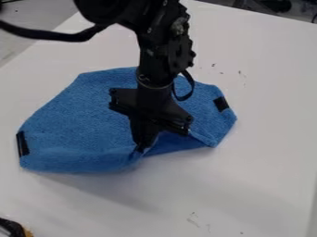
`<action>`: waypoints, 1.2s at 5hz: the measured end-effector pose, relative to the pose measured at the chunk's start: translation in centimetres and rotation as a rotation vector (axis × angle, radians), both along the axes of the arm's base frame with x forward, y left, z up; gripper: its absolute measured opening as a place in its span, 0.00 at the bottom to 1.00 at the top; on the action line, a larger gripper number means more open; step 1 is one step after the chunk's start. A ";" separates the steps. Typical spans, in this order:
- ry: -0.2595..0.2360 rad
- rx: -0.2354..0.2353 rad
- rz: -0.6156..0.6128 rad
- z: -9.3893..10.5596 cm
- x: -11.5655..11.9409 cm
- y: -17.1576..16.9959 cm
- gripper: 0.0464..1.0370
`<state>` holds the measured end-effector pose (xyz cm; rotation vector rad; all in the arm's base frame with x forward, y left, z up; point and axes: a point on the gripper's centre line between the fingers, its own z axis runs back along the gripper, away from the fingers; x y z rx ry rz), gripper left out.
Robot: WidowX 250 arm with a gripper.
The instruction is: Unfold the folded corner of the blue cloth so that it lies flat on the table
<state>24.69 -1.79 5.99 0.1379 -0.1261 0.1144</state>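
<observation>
While a dark object [11,227] is poking in at the near left corner, the gripper [143,147] is pinching the near edge of the blue cloth [80,115]. Cloth is lying mid-table, black patches [23,143] marking its side edges; white table [266,92] is extending past it all around.

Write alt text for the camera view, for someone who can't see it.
A black robot pincer grips the near edge of a blue cloth spread, slightly rumpled, on a white table. The cloth has a black patch on its left edge and another on its right. Part of a dark object shows at the lower left corner.
</observation>
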 end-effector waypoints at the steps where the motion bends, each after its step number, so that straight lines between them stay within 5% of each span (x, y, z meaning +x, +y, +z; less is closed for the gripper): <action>1: 0.034 -0.055 -0.010 -1.4 -2.1 -0.6 0.04; 3: 0.089 -0.154 -0.122 -4.0 -5.2 -1.0 0.07; 4: 0.062 -0.191 -0.200 -3.0 -6.0 -1.5 0.26; 6: 0.094 -0.220 -0.277 -2.5 -7.2 -3.1 0.85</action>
